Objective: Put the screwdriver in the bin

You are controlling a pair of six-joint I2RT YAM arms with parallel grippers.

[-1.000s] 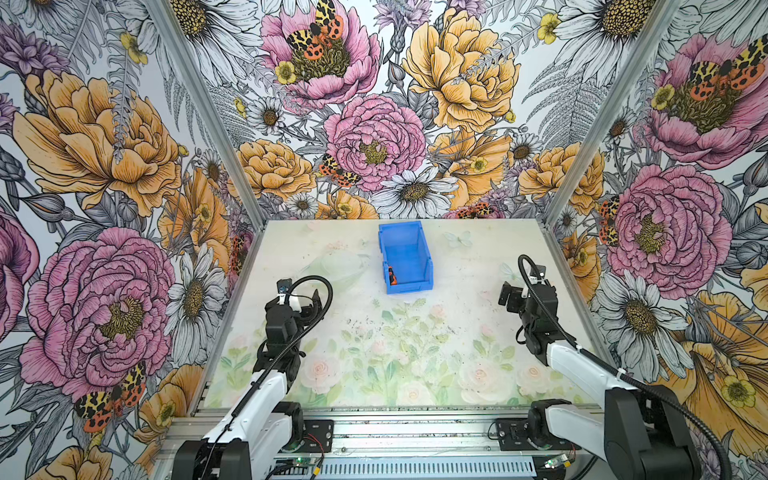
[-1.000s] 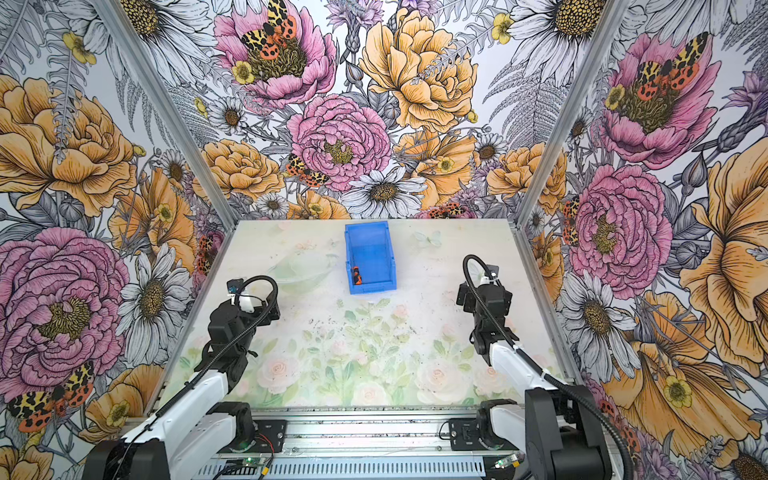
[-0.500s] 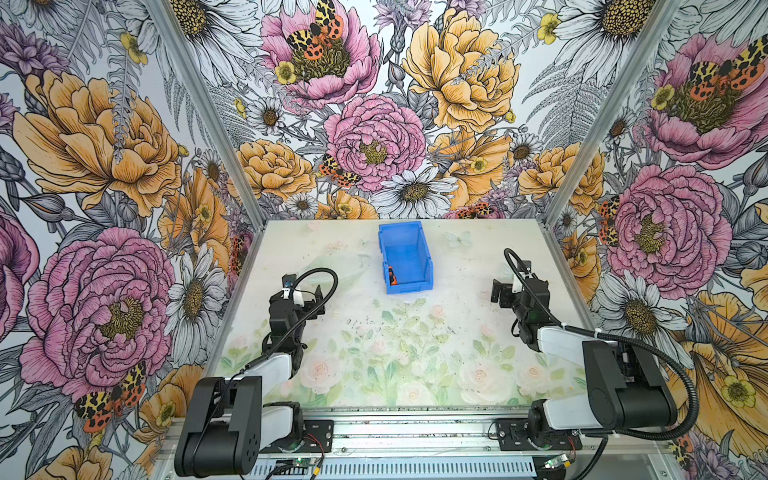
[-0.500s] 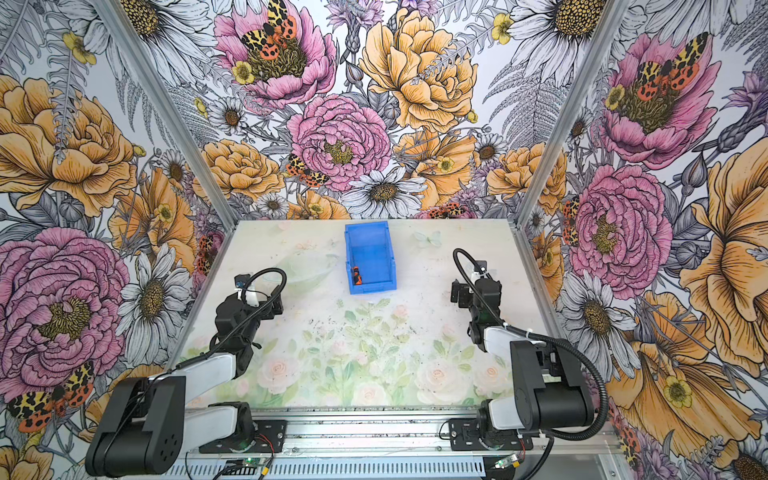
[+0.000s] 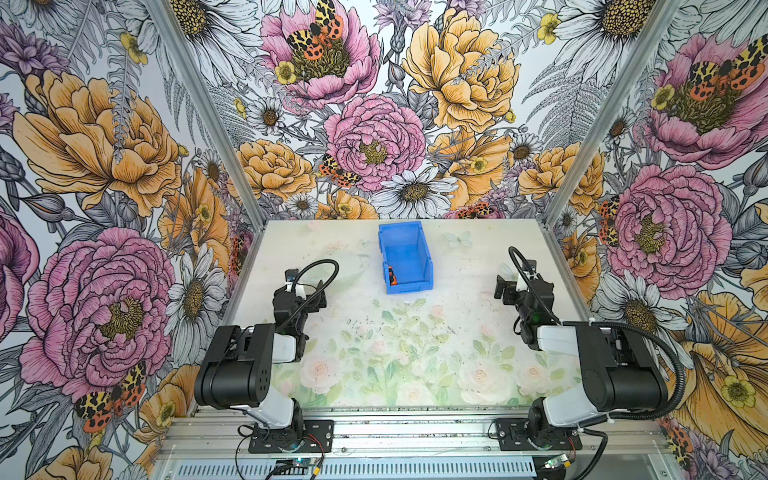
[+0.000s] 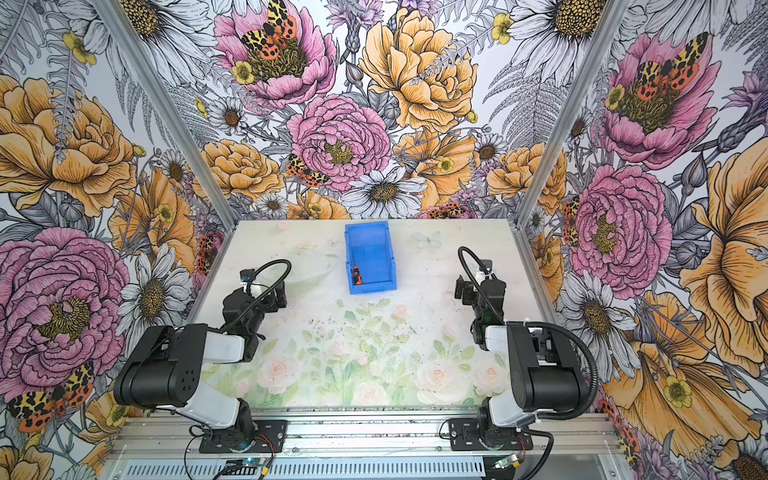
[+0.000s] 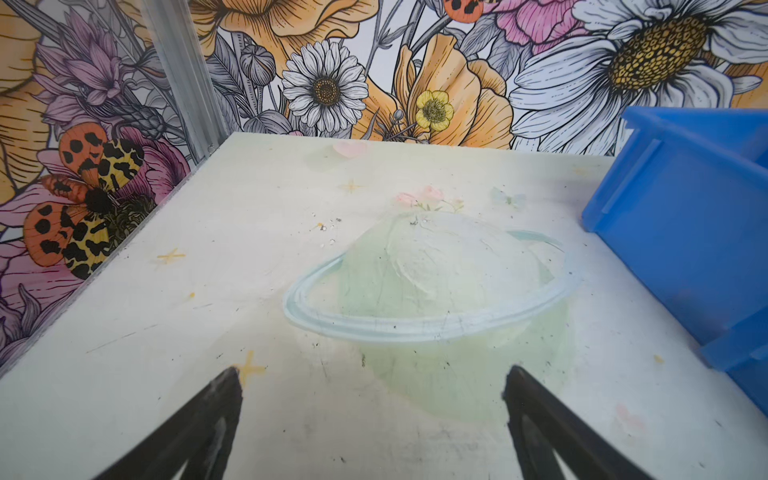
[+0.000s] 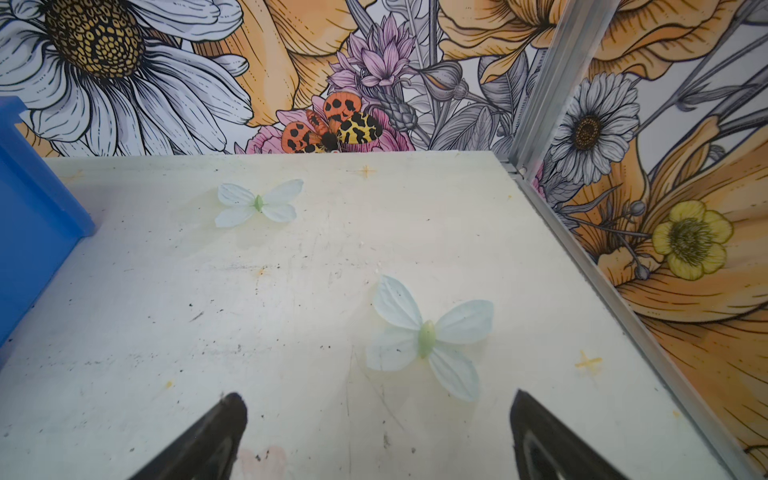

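Spread wide and gripping nothing, low over the table [image 5: 374, 332]: left gripper [image 7: 372, 374], right gripper [image 8: 378, 398]. Beyond both pairs of jaws and between them, well apart from either: the blue bin [image 5: 407, 249]. Inside it, by the cut-down front wall on the left jaws' side: the orange-and-black screwdriver [image 5: 392, 275]. Probably empty because delivery looks done; held off to the sides, seemingly to keep clear of the bin.

Bright, even light; soft shadows

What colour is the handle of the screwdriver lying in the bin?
Orange with black bands. The screwdriver shows best in a top view, inside the blue bin.
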